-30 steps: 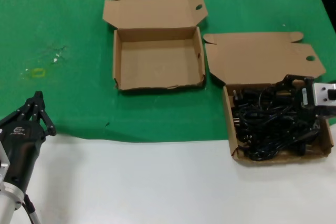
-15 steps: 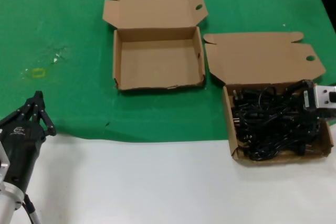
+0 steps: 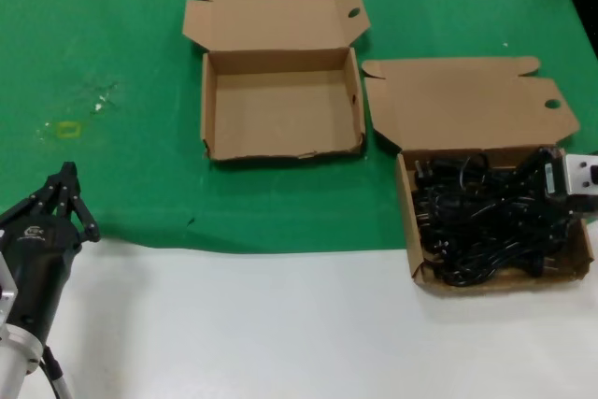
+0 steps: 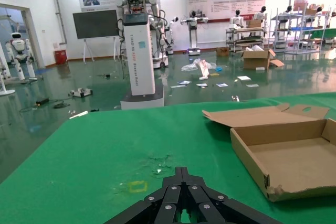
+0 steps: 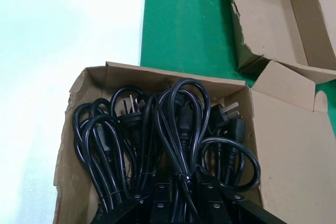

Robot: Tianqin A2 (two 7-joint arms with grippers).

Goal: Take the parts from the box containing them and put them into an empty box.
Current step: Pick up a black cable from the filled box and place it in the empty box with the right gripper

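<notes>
While your right gripper clamps a power-cord bundle inside the full box, the empty box sits beside; left gripper parked, fingers together.

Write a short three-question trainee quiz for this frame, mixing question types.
1. True or false: the empty box lies on the green cloth.
2. Which tool is down among the black cables? A) left tool B) right tool
3. Fill in: the box of cables sits to the robot's ____ of the empty box.

Key:
1. True.
2. B: the right tool is in the cable pile; the left tool waits at the cloth's near edge.
3. Right.
</notes>
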